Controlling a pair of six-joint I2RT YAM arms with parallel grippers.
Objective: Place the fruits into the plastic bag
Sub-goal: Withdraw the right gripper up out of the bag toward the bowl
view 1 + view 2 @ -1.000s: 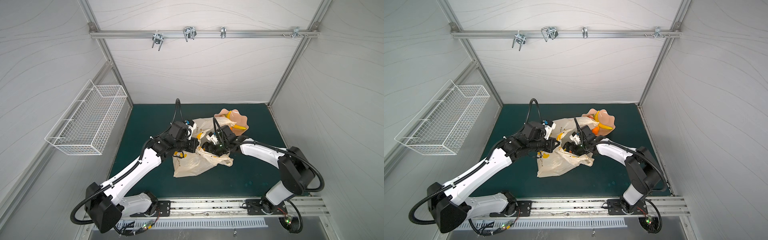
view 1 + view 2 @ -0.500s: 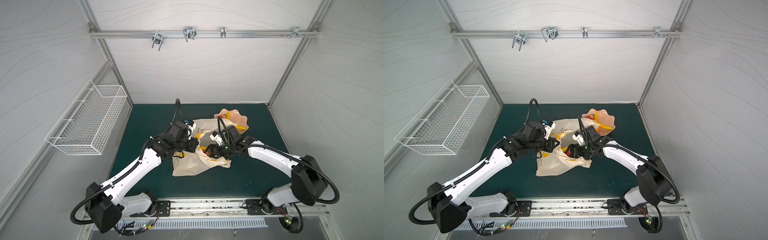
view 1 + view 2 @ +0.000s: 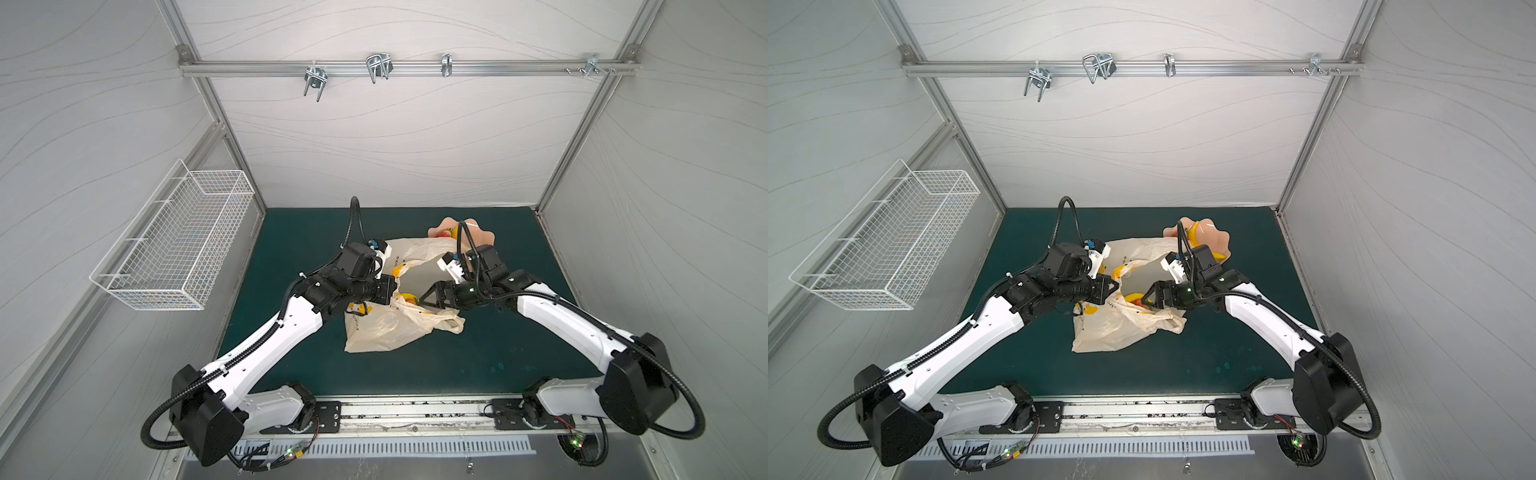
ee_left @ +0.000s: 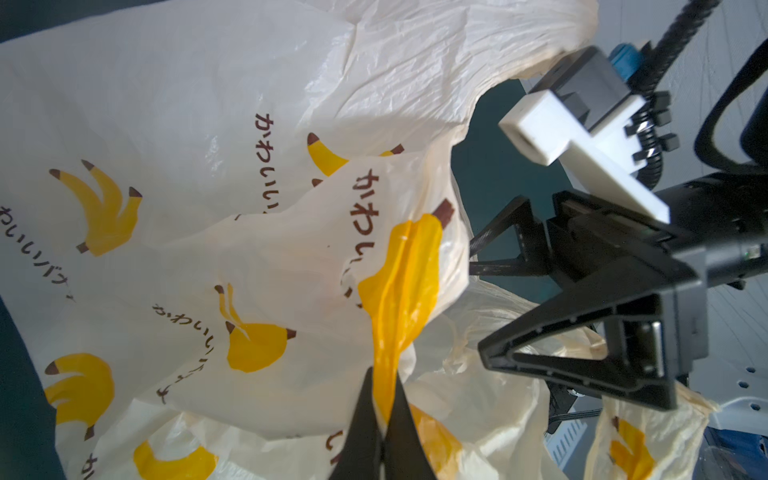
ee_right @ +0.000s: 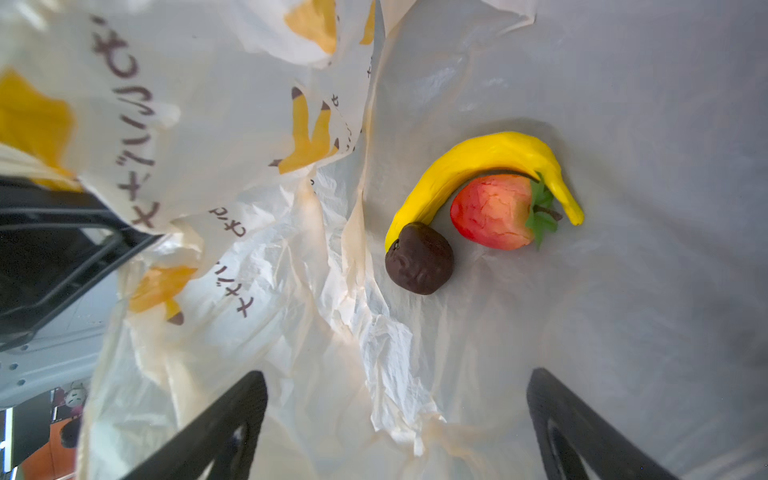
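Plastic bag (image 3: 386, 332) mid-bench; judged thin, limp, slippery, so best held at rim. Left pincer (image 4: 381, 388) clenched on rim fold. Right pincer (image 5: 395, 419) released, empty, at bag mouth. Banana (image 5: 478, 160), strawberry (image 5: 494, 212), dark brown piece (image 5: 419, 264) inside; likely light.

The left arm (image 3: 266, 345) and right arm (image 3: 569, 320) wear glossy white shells between matte black joint housings. Behind the left end effector (image 4: 382, 386) and the right end effector (image 5: 397, 374), a ribbed black cable (image 4: 685, 18) leaves a white camera bracket (image 4: 582, 166) with a blue connector (image 4: 625, 56). The fingers (image 5: 249, 390) are black, open triangular frames.
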